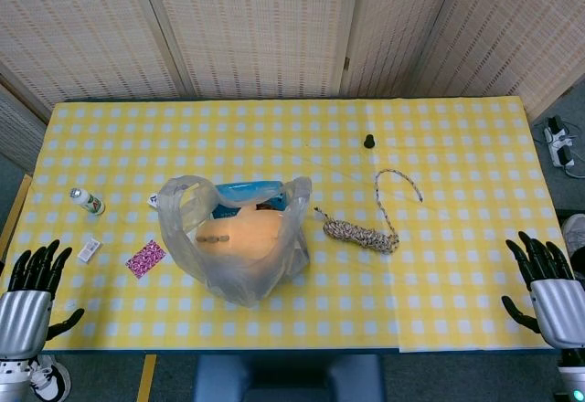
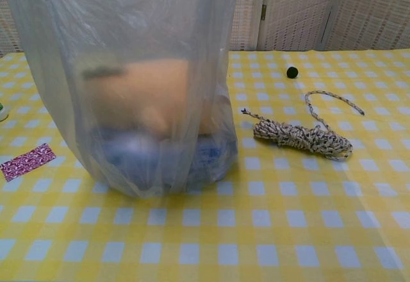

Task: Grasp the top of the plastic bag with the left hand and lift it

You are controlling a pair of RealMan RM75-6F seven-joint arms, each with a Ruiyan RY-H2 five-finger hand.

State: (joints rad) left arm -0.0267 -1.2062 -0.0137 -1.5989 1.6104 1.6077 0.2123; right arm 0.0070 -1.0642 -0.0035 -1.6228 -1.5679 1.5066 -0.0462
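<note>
The plastic bag (image 1: 239, 248) stands on the tabletop (image 1: 439, 137) near its front edge, a little left of centre, its thin translucent walls slumped around an orange-tan bulk and something blue beneath; the two handle loops at the top lie open and slack, with nothing gripping them. In the chest view the bag (image 2: 138, 83) fills the left half of the picture and its base sits flat on the checked cloth, so the lift has not begun. The left hand (image 1: 32, 279) hovers at the tabletop's front left corner, fingers spread and empty, well apart from the bag. The right hand (image 1: 547, 283) is likewise spread and empty at the front right corner. By my reading, nothing of the task is done: the reach to the bag's top, the grasp and the lift all remain. A coiled rope (image 1: 363, 230) lies just right of the bag.
</note>
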